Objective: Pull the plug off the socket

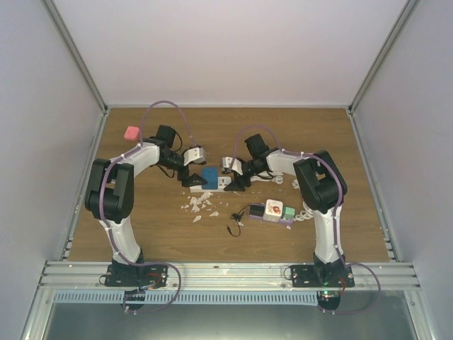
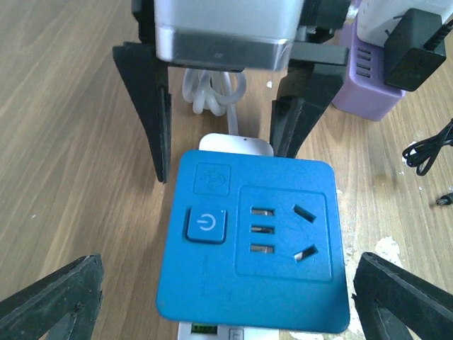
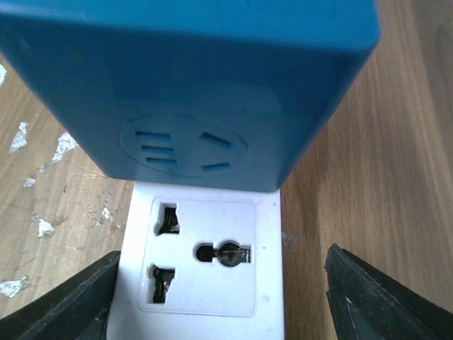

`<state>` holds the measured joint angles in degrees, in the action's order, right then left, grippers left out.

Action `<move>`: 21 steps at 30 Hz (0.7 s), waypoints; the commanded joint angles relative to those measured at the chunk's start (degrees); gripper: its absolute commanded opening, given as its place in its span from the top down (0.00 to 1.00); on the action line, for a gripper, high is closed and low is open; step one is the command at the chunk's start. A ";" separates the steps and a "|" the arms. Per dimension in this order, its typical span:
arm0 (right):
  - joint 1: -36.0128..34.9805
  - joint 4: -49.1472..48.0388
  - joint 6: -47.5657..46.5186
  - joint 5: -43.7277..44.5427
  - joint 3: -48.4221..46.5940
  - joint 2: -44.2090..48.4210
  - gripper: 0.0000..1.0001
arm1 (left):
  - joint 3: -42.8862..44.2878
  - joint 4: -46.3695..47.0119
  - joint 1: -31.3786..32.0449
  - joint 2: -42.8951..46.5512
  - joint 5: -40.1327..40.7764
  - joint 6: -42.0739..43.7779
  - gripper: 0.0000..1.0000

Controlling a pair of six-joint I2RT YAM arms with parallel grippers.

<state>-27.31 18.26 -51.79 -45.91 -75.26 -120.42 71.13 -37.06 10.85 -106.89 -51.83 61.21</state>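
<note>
Left pincer (image 2: 226, 297) stands spread wide, straddling the blue plug (image 2: 251, 241), not clamped on it. Right pincer (image 3: 223, 301), also apart, flanks the white socket strip (image 3: 205, 276) on the bench (image 1: 141, 227); the strip's long axis runs from one arm toward the other. Plug sits seated on that strip, nearer the left arm.

Smooth, matt blue plastic on the plug (image 2: 251, 244), over smooth white plastic with a slight sheen on the socket (image 3: 202, 265). Wood-grain table (image 1: 163, 241) with a low satin finish, roughened near its middle by chalky white flecks (image 1: 200, 205). Matt black plastic on the left gripper's fingers (image 2: 49, 297); smooth lilac plastic on the block (image 2: 364, 92) right of the table's middle; ribbed, metal-looking rail (image 1: 226, 273) along the near edge.
</note>
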 commanded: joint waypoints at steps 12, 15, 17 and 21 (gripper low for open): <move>-1.08 -4.81 2.80 1.67 1.77 -2.54 0.42 | -3.01 4.92 4.69 -1.48 2.36 3.36 0.12; -1.09 -4.04 1.69 1.40 2.25 -2.29 0.44 | -3.81 6.37 5.15 -0.91 2.61 2.71 0.16; -1.08 -3.13 0.13 1.19 2.40 -2.11 0.47 | -4.11 7.10 5.20 -0.50 2.70 2.37 0.19; -1.02 -1.59 -0.92 0.35 2.04 -2.12 0.52 | -3.32 7.03 5.16 -0.13 2.22 1.72 0.27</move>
<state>-27.79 15.27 -50.48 -45.93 -74.30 -121.51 68.03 -30.87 15.25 -107.87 -48.49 63.42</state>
